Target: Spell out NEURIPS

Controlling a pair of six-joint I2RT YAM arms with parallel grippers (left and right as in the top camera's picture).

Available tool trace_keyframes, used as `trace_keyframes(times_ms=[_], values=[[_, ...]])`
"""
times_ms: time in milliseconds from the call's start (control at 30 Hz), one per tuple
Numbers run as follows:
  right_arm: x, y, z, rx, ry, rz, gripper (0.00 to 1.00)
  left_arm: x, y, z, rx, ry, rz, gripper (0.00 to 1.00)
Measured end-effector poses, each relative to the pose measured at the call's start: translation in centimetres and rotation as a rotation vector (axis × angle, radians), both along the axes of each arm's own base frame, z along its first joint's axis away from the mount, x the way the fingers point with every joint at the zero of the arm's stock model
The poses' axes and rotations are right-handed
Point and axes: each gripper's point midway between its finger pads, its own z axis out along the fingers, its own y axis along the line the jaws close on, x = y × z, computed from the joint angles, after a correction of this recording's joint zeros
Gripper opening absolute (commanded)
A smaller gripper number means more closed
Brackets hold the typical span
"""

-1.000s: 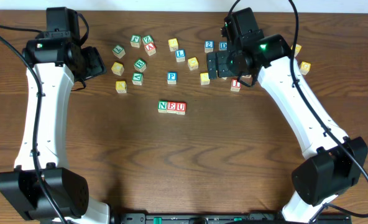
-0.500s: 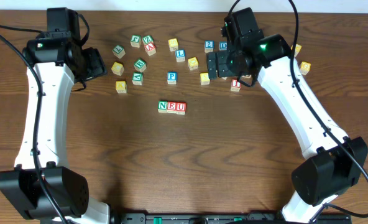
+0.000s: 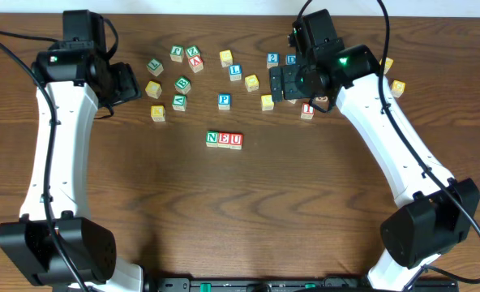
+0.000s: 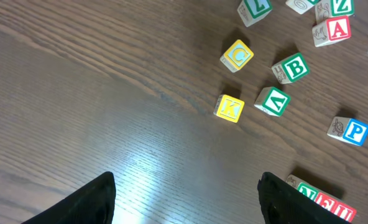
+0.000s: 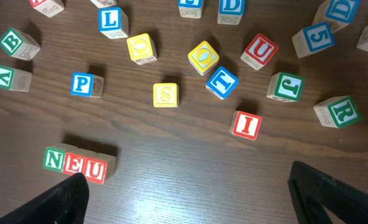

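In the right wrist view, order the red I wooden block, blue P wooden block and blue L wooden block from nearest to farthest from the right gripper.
1. Red I wooden block, right of centre, nearest the right gripper.
2. Blue P wooden block, left side.
3. Blue L wooden block, top left, farthest.

Seen from my right claw (image 5: 187,199): the N-E-U row (image 5: 76,165) lies just ahead of the view's left finger, with the P block (image 5: 81,84) beyond it. The I block (image 5: 246,124) lies ahead toward the other finger, the S block (image 5: 165,94) farther out near centre, and the R block (image 5: 337,111) out to the right.
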Motion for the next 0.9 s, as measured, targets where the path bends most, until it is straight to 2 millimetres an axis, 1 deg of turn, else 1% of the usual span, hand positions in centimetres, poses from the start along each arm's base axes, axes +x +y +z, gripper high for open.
trace_keyframes(times_ms=[367, 400, 433, 500, 567, 600, 667, 767, 867, 900], values=[[1.2, 0.5, 0.7, 0.023, -0.057, 0.000, 0.97, 0.3, 0.0, 0.1, 0.002, -0.012, -0.004, 0.73], [1.2, 0.5, 0.8, 0.024, -0.058, 0.000, 0.91, 0.3, 0.0, 0.1, 0.001, -0.012, -0.004, 0.73], [1.3, 0.5, 0.8, 0.025, -0.059, 0.000, 0.89, 0.3, 0.0, 0.1, 0.002, -0.012, -0.004, 0.73], [1.2, 0.5, 0.7, 0.027, -0.056, -0.006, 0.81, 0.3, 0.0, 0.1, 0.002, -0.013, -0.005, 0.73], [1.0, 0.4, 0.6, 0.027, -0.043, -0.013, 0.67, 0.4, 0.0, 0.2, 0.005, -0.015, -0.010, 0.73], [0.8, 0.5, 0.3, 0.031, -0.027, -0.023, 0.54, 0.4, 0.0, 0.2, 0.006, -0.014, -0.015, 0.73], [0.4, 0.5, -0.7, 0.028, 0.011, -0.033, 0.43, 0.4, 0.0, 0.2, 0.009, -0.014, -0.022, 0.73], [-0.4, 1.3, -3.4, 0.018, 0.102, -0.026, 0.31, 0.4, 0.0, 0.2, 0.010, -0.016, -0.024, 0.73], [-1.3, 2.7, -6.7, 0.004, 0.197, -0.014, 0.24, 0.4, 0.0, 0.2, 0.011, -0.017, -0.025, 0.73], [-1.6, 3.1, -7.5, -0.002, 0.217, -0.007, 0.21, 0.4, 0.0, 0.2, 0.010, -0.017, -0.025, 0.73]])
